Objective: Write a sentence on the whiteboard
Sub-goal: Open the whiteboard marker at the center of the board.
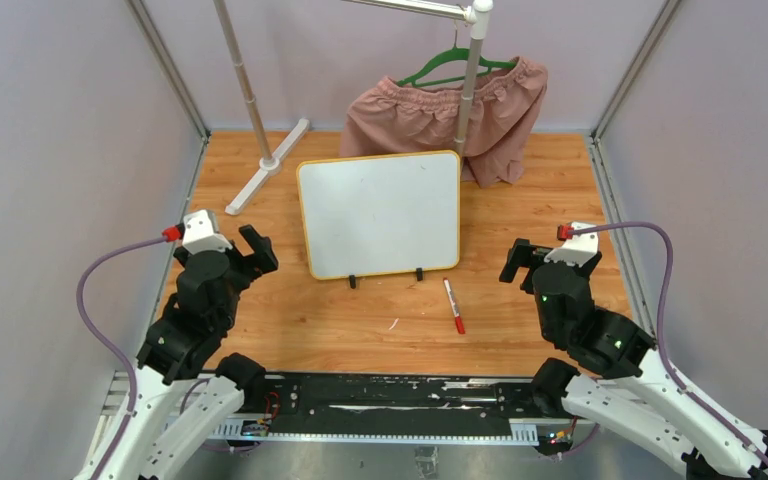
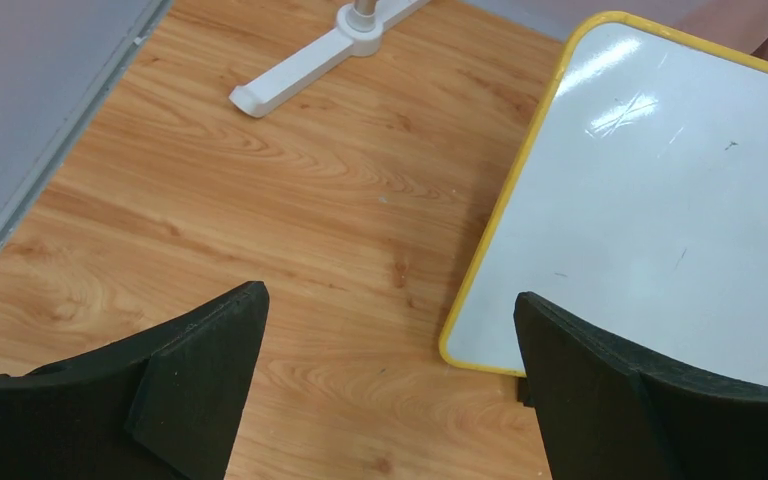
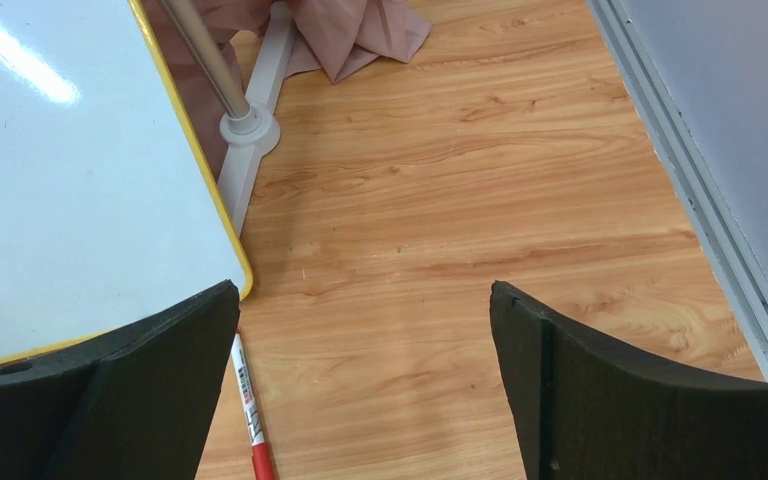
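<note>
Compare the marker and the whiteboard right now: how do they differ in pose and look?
The whiteboard is propped on black clip feet; the marker lies flat on the table. The whiteboard is a broad, blank white panel rimmed in yellow; the marker is slim, white with a red end. Both are unheld: left gripper and right gripper are open.

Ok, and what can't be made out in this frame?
Top view: print on the marker is too small to read; the rack pole covers part of the pink shorts.
Right wrist view: the marker's red end runs off the bottom edge; the whiteboard is cut by the left edge.
Left wrist view: the whiteboard runs off the right edge.
</note>
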`<control>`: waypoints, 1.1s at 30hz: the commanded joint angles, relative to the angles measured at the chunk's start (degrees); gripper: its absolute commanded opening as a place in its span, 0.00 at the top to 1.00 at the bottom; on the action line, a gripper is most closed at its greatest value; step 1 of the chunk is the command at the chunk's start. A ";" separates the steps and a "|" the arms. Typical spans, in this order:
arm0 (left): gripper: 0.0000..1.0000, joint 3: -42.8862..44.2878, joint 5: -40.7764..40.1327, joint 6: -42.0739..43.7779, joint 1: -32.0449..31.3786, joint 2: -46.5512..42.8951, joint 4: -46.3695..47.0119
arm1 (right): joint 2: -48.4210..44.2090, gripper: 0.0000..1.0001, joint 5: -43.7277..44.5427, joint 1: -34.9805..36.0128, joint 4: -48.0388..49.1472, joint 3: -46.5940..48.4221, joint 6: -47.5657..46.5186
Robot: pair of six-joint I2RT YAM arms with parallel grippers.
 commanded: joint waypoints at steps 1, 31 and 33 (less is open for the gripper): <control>0.00 1.28 -1.14 2.41 -0.35 -2.37 0.69 | -0.99 0.00 0.68 0.82 -0.26 0.79 -1.07; 0.00 0.51 9.48 11.74 -0.76 -5.33 1.53 | 9.82 0.33 -20.80 -1.70 -8.28 -8.03 9.52; 0.00 0.43 9.50 11.82 -0.86 -5.54 1.67 | 12.20 0.35 -25.21 -1.68 -5.36 -9.33 8.05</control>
